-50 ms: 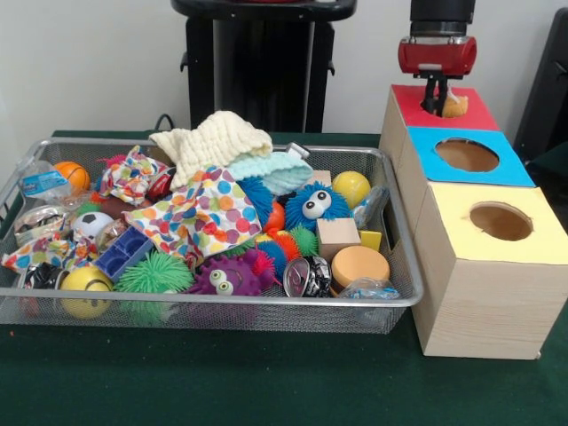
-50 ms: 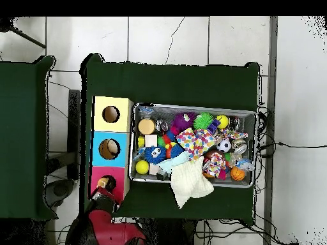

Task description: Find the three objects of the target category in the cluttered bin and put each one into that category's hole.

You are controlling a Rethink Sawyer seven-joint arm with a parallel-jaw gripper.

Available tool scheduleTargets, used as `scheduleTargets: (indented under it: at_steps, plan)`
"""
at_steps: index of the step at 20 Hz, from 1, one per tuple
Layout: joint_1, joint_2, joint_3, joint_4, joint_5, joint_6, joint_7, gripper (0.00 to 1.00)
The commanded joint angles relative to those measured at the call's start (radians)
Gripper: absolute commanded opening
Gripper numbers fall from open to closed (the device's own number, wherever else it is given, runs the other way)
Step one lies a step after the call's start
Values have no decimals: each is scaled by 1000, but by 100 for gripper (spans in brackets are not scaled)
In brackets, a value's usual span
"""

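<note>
My gripper [image 1: 436, 105] hangs low over the red-topped box [image 1: 470, 114], the far one of three boxes right of the bin. Its fingers stand close together, shut on a small tan object [image 1: 456, 106] that sticks out to the right just above the red top. From overhead the gripper [image 2: 102, 189] and the tan object [image 2: 101, 184] sit over the red box's hole [image 2: 110, 181]. The wire bin [image 1: 222, 306] holds a jumble of toys: a blue furry ball with eyes [image 1: 315, 204], a purple one [image 1: 226, 277], a wooden cube [image 1: 337, 236] and a yellow ball [image 1: 351, 187].
The blue-topped box [image 1: 506, 169] and the yellow-topped box [image 1: 541, 244] each have a round hole. Cloths [image 1: 213, 142] lie heaped over the bin's middle. A green spiky ball [image 1: 153, 273], a tin [image 1: 306, 277] and a tan disc [image 1: 359, 264] lie near the bin's front.
</note>
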Motion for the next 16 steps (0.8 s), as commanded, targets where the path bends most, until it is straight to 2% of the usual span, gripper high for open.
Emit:
scheduleTargets:
  at_steps: [1, 9, 16]
  plan:
    - [-35, 40, 276, 180, -133, 336, 50, 0]
    - [-93, 23, 336, 209, -135, 367, 44, 0]
    - [-134, 38, 371, 218, -145, 367, 32, 0]
